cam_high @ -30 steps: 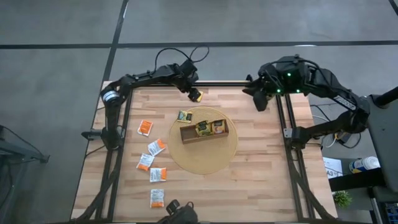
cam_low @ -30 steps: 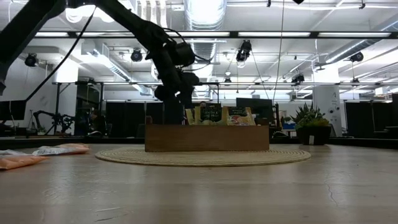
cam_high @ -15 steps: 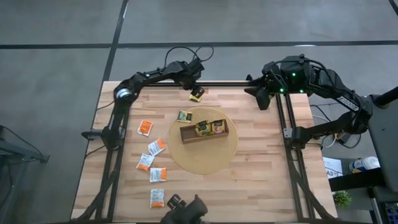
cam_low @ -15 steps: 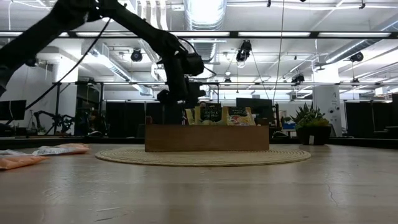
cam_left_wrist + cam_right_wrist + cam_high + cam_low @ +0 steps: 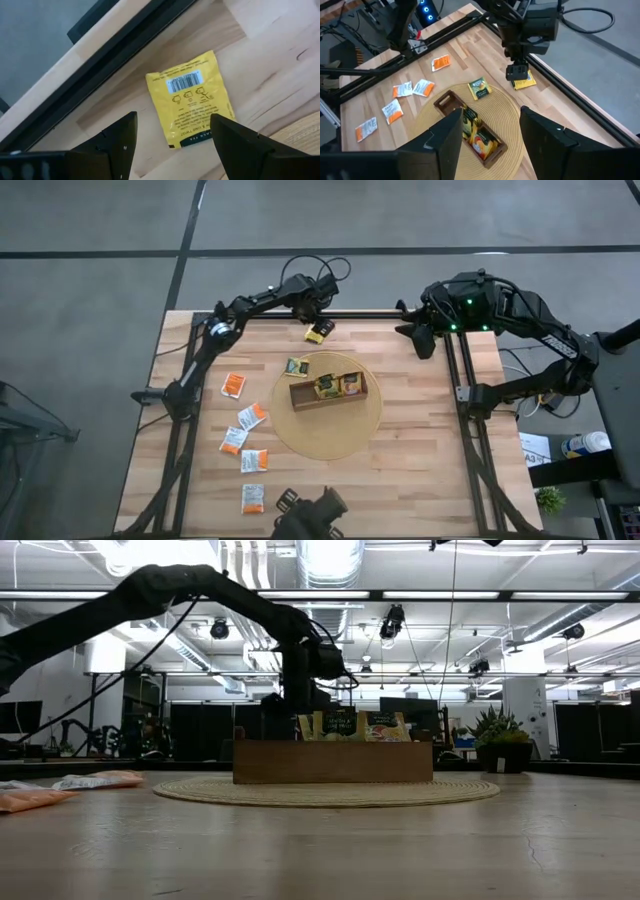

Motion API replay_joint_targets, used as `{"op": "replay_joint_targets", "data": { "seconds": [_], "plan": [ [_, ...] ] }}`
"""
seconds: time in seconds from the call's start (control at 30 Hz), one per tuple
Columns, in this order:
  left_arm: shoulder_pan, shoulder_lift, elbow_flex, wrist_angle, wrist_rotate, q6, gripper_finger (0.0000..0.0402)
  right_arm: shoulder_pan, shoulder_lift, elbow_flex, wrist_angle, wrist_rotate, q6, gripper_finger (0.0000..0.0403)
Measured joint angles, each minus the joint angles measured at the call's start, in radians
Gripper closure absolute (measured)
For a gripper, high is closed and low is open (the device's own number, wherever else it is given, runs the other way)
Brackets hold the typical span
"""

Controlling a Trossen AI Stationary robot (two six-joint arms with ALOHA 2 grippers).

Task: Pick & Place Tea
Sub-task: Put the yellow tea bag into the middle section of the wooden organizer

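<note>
A yellow tea sachet (image 5: 192, 105) lies flat on the wood by the table's far rail; it also shows in the high view (image 5: 320, 333). My left gripper (image 5: 172, 150) is open just above it, one finger on either side, touching nothing. It also shows in the high view (image 5: 316, 322). The brown tray (image 5: 297, 398) stands on a round woven mat (image 5: 330, 438) and holds yellow-green sachets (image 5: 326, 386) upright. One green sachet (image 5: 296, 366) lies on the mat. My right gripper (image 5: 490, 150) is open and empty above the table's far right corner (image 5: 422, 342).
Several white-and-orange sachets (image 5: 233, 385) (image 5: 251, 417) (image 5: 253, 498) lie scattered on the table's left half. Black frame rails (image 5: 370, 313) run along the table's edges. In the low view the tray (image 5: 333, 761) stands mid-table with my left arm (image 5: 300, 660) behind it.
My left gripper has come down a little, staying over the yellow sachet.
</note>
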State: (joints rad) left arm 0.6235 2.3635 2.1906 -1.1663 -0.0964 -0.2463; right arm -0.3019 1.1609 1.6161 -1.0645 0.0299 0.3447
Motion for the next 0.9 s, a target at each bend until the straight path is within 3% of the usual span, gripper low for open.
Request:
{"op": "replay_joint_targets", "data": {
  "seconds": [0.7, 0.8, 0.9],
  "plan": [
    [-0.003, 0.044, -0.114, 0.077, 0.053, -0.051, 0.016, 0.0, 0.002, 0.0, -0.001, 0.0, -0.008, 0.0209],
    [-0.003, 0.045, -0.114, 0.077, 0.052, -0.052, 0.0182, 0.0, 0.002, 0.0, -0.001, 0.0, -0.008, 0.0209],
    [-0.002, 0.046, -0.115, 0.076, 0.051, -0.053, 0.0243, 0.0, 0.002, 0.0, -0.001, 0.0, -0.008, 0.0209]
  ]
}}
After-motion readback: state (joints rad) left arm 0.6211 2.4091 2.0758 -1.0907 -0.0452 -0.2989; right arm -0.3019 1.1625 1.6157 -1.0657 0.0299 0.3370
